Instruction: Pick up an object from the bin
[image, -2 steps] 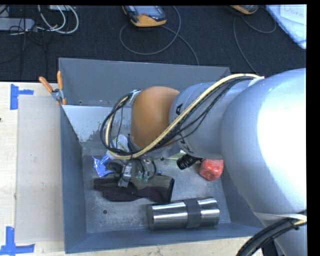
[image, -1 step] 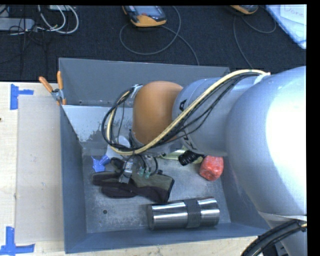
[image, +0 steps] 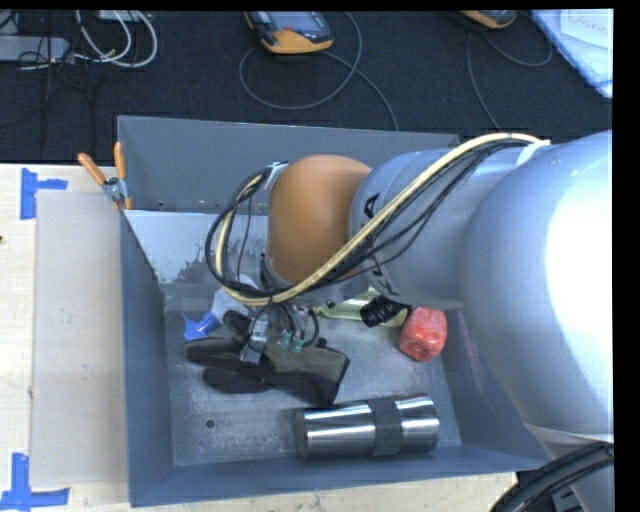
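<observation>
Watching the feed from my desk; the arm is reaching deep into the grey bin (image: 148, 380) from the right, and its orange cover (image: 305, 215) plus a bundle of cables (image: 225, 250) hide most of the wrist. The gripper (image: 262, 342) is low down, left of the bin's middle, right at the upper edge of a dark floppy thing (image: 300, 375) - looks like a black, crumpled glove or rag, spread flat on the floor. Its bulk lies just below and to the right of the tip, with a lobe poking out to the left as well; whether the tip is touching it I can't say. Released or clenched? I honestly can't tell, too much cabling and shadow there; I see nothing lifted off the floor.

Other bits nearby - a small blue piece (image: 200, 326) just left of the gripper, by the rag's upper left corner; a red lump (image: 423, 333) well off to the right; a shiny metal cylinder (image: 367, 425) lying on its side near the front wall, just below the rag; a yellow-green stick (image: 350, 310) with a black end tucked under the arm.
</observation>
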